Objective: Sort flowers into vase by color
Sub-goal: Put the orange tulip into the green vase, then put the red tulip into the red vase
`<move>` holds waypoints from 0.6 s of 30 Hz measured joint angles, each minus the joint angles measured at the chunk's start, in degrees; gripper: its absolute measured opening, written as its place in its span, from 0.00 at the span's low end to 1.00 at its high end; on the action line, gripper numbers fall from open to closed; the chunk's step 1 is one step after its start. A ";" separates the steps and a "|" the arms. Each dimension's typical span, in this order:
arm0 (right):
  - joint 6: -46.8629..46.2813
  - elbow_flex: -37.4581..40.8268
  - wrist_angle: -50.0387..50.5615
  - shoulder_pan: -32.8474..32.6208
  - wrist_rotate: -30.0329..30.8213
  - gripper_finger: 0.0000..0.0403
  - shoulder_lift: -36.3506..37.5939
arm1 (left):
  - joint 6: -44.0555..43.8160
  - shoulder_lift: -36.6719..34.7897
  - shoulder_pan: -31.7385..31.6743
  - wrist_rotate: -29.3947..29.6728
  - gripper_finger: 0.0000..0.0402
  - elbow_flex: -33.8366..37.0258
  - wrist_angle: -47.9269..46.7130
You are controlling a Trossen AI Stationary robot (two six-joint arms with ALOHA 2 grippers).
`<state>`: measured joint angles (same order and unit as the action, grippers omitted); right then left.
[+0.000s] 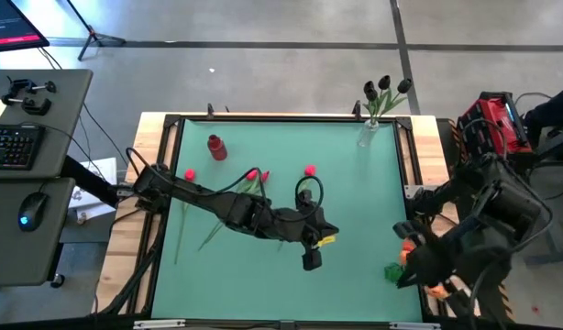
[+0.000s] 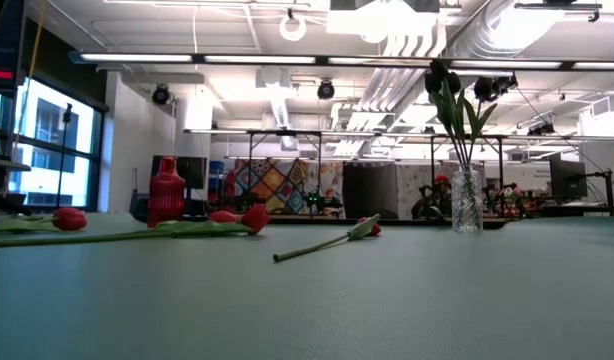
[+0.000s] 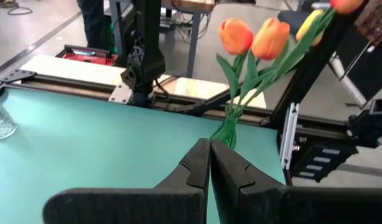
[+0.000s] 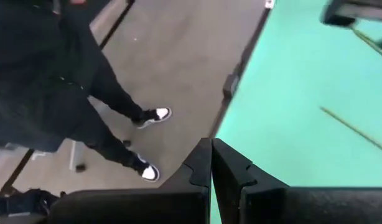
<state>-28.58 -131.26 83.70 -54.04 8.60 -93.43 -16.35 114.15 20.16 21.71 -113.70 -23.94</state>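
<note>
Four red tulips lie flat on the green table; the low view shows them too. A red vase stands at the far left. A clear glass vase at the far right holds near-black tulips. A green vase near the right edge holds orange tulips. My left gripper is shut and empty over the table's middle, pointing toward the green vase. My right gripper is shut and empty; its arm is folded at the table's right edge.
A person's legs and shoes stand on the floor beside the table. A desk with a keyboard and mouse is left of the table. A red case sits beyond the far right corner. The table's frame runs around the mat.
</note>
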 joint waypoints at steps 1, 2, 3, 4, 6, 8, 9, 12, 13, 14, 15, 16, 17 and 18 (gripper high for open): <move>-0.62 -0.23 1.18 -0.32 0.47 0.00 0.35 | -0.02 0.00 0.00 0.00 0.00 0.00 0.52; -1.18 -0.35 2.22 -0.54 0.75 0.00 0.72 | -0.04 0.00 0.00 0.02 0.00 -0.01 0.99; -1.62 -0.35 3.09 -0.77 1.03 0.00 1.07 | -0.03 0.00 0.00 0.07 0.00 0.00 1.44; -2.20 -0.29 3.67 -1.02 1.41 0.00 1.44 | -0.05 0.00 0.00 0.25 0.00 0.01 1.63; -2.60 -0.29 4.46 -1.31 1.96 0.00 2.07 | -0.10 0.00 0.01 0.91 0.00 0.01 1.59; -2.54 -0.68 4.20 -1.29 2.99 0.00 2.42 | -0.12 0.00 0.02 1.78 0.00 0.00 1.57; -2.52 -1.01 3.58 -1.27 3.75 0.00 2.57 | -0.14 0.00 0.02 2.27 0.00 -0.01 1.57; -2.20 -2.78 0.69 -1.24 7.30 0.00 3.13 | -1.36 0.00 0.04 5.01 0.00 0.01 1.38; -1.78 -3.66 -0.51 -1.24 8.55 0.00 3.29 | -2.48 0.00 0.04 6.33 0.00 -0.01 1.11; -1.10 -3.77 -2.32 -1.24 9.78 0.00 3.86 | -3.62 -0.19 0.04 7.64 0.00 0.01 0.66; -0.56 -3.22 -4.61 -1.24 11.14 0.00 4.81 | -5.42 -0.47 -0.02 9.03 0.00 0.01 -0.40; -0.01 -2.83 -6.44 -1.24 13.21 0.00 5.59 | -8.04 -0.62 -0.41 10.34 0.00 -0.01 -1.45; -0.07 -2.67 -7.63 -1.27 15.82 0.00 6.30 | -10.67 -0.86 -0.92 10.99 0.00 -0.03 -2.92; -0.25 -2.61 -8.24 -1.29 18.43 0.00 6.98 | -12.99 -1.22 -1.60 11.33 0.01 -0.03 -4.99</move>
<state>-28.83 -133.86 75.46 -55.33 27.03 -86.45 -29.33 112.93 18.56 33.05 -113.73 -28.93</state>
